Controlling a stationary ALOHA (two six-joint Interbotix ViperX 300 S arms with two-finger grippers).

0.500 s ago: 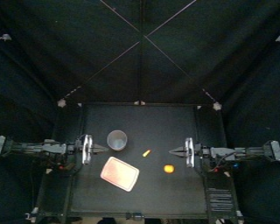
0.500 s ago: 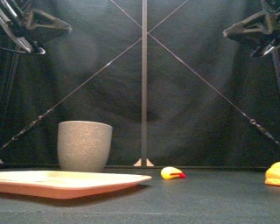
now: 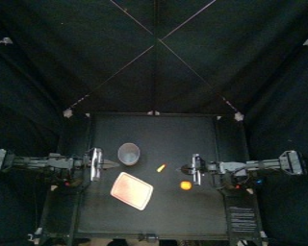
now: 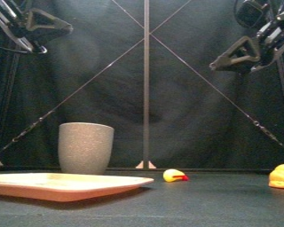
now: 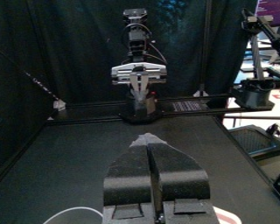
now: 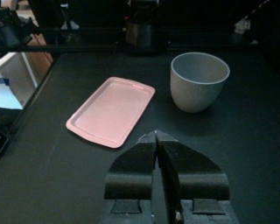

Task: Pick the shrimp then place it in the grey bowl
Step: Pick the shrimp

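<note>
**A:** What lies nearest the front of the black worktop?

**B:** A flat pink plastic tray, left of the middle. To its right and apart from it sits a rounded yellow-orange toy.

**A:** And the shrimp?

**B:** The small orange toy shrimp with a red end lies on the worktop a little further back, near the middle. It touches neither the tray nor the other toy, and it is free of both tools.

**A:** How do the tools stand?

**B:** The left tool hangs high over the worktop's left side, its jaws pressed together on nothing. The right tool is raised too, to the right of the shrimp, jaws likewise pressed together and empty.

**A:** Furthest back?

**B:** A tall grey speckled cup, upright, behind the tray and left of the shrimp.
</note>
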